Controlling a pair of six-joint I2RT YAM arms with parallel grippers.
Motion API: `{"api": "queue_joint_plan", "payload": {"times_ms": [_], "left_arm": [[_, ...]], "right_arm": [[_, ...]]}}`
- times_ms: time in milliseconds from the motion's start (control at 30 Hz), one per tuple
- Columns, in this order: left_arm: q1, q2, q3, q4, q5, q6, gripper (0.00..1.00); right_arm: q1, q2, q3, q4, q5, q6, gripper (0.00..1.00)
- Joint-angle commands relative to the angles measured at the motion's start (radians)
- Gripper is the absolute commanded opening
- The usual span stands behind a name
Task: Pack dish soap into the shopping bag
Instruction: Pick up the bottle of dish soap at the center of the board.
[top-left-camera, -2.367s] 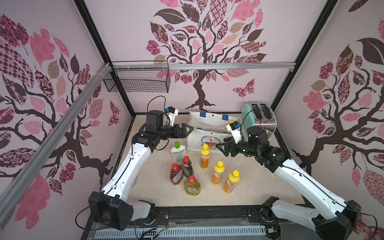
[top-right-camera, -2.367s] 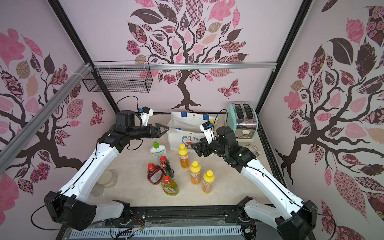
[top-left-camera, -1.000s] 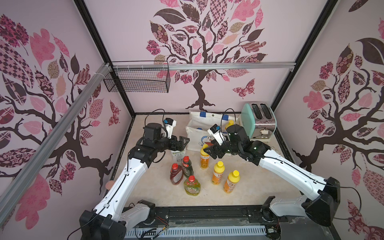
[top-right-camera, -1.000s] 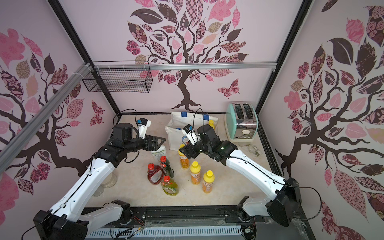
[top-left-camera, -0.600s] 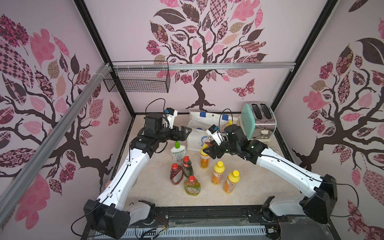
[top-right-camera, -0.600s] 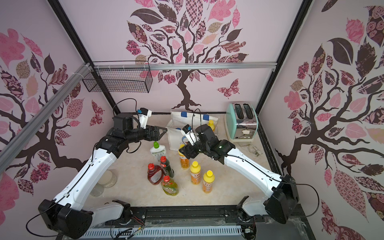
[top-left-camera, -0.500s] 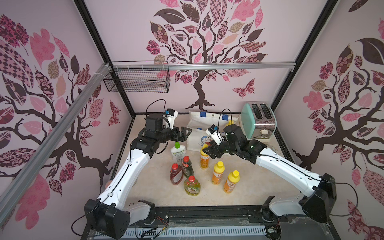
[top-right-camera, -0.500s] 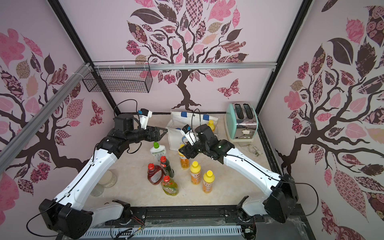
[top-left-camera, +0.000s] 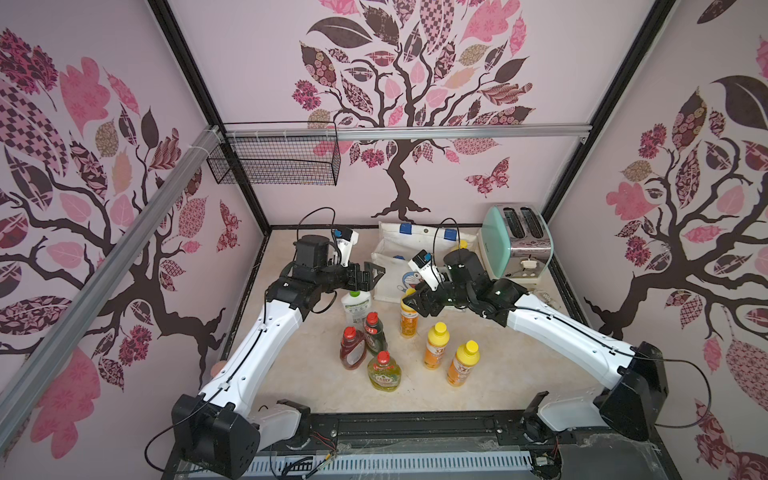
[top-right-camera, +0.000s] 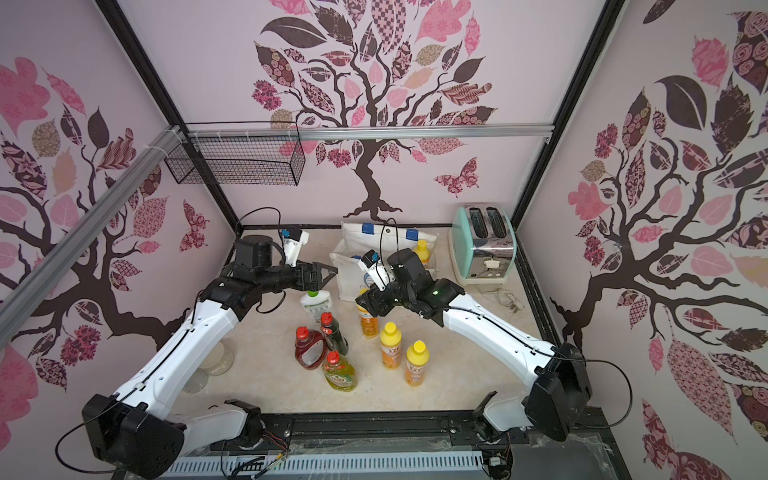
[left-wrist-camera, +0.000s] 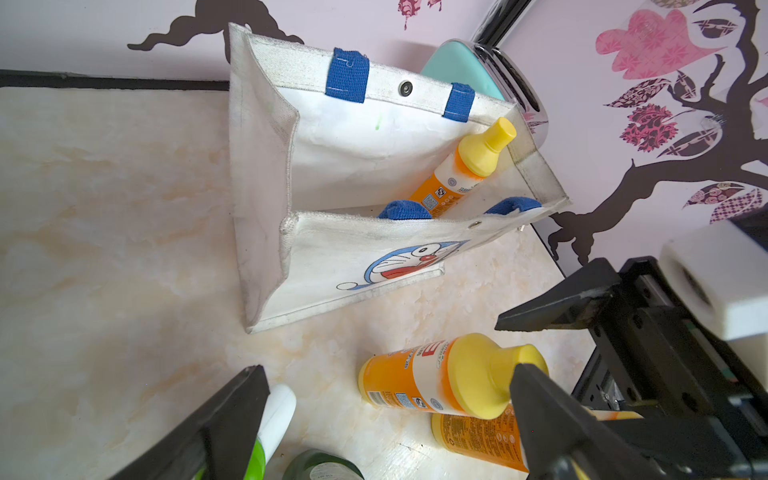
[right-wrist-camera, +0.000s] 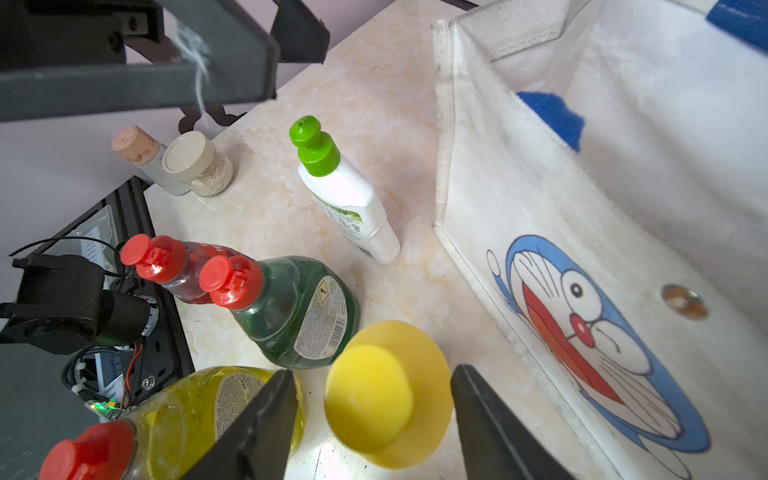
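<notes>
While one orange bottle (left-wrist-camera: 461, 170) leans inside the shopping bag (left-wrist-camera: 332, 166) and seven bottles (top-left-camera: 382, 370) stand outside on the table (top-left-camera: 299, 365), right gripper (right-wrist-camera: 370, 374) straddles the nearest yellow cap (right-wrist-camera: 386, 399), jaws spread, not pinching yet; left gripper (top-left-camera: 372, 276) hangs splayed wide.

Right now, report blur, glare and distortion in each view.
In both top views: even light, sharp, wide-angle lens splays the frame posts. Left wrist view: near jaws soft, shopping bag crisp. Right wrist view: cap of the orange soap bottle soft, glare on the table beneath.
</notes>
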Motion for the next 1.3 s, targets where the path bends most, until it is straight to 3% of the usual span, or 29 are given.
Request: {"api": "queue_joint_plan", "payload": {"times_ms": [0,767,1267], "left_arm": [[0.001,0.003,-0.008,0.038,0.036,-0.008,0.97],[0.001,-0.013,-0.003,0.024,0.02,0.004,0.97],[-0.003,-0.011,-0.003,0.024,0.025,0.005,0.97]], "right_arm": [[0.005,-0.002,-0.009,0.009,-0.018,-0.011,0.63],[0.006,0.023,-0.02,0.036,-0.025,-0.016,0.52],[0.006,0.046,-0.01,0.028,-0.015,-0.025,0.3]]}}
